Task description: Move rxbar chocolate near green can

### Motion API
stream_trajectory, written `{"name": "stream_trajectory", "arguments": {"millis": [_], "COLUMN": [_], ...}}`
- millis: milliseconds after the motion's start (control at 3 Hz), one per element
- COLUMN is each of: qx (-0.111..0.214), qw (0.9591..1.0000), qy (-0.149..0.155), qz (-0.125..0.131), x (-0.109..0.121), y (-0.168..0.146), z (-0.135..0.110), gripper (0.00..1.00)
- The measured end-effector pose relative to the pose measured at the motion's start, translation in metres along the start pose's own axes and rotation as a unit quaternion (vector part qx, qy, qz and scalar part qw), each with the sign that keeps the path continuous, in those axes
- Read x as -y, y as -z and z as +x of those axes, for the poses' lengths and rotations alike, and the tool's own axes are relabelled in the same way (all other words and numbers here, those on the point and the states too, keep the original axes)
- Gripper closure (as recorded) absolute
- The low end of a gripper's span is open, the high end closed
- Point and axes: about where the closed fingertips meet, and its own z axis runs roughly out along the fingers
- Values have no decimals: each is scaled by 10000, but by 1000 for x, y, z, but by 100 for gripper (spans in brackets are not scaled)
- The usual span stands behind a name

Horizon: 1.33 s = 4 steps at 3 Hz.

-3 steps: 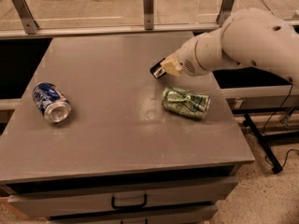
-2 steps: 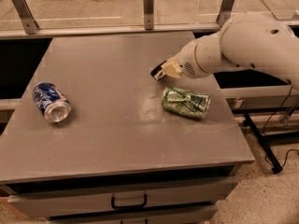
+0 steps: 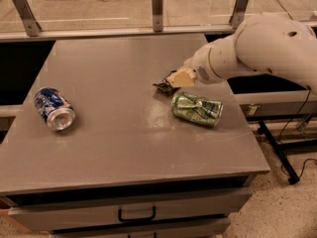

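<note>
Camera view: dark, flat rxbar chocolate (image 3: 160,87) at the tip of the opening claw (image 3: 167,86), just beside dented green can (image 3: 197,109).

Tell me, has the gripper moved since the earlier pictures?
Yes. The gripper has moved a little, at the same height over the table top just behind the green can, which lies where it was.

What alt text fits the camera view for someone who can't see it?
A white robot arm reaches from the right, its hand low over a grey table just behind a dented green can, with a small dark bar at its tip. A blue can lies far left.
</note>
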Motion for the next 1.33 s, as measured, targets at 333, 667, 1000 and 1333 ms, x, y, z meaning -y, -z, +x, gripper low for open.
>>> {"name": "stream_trajectory", "arguments": {"millis": [333,667,1000,1333], "qx": [-12,18,513,1176], "qw": [10000,9999,9980,9915], "qy": [44,109,93,211], "qz": [38,108,363,505], "x": [6,17,55,101], "y": [1,3,24,56], "z": [-2,-10,-38,-72], "gripper": [0,0,0,0]}}
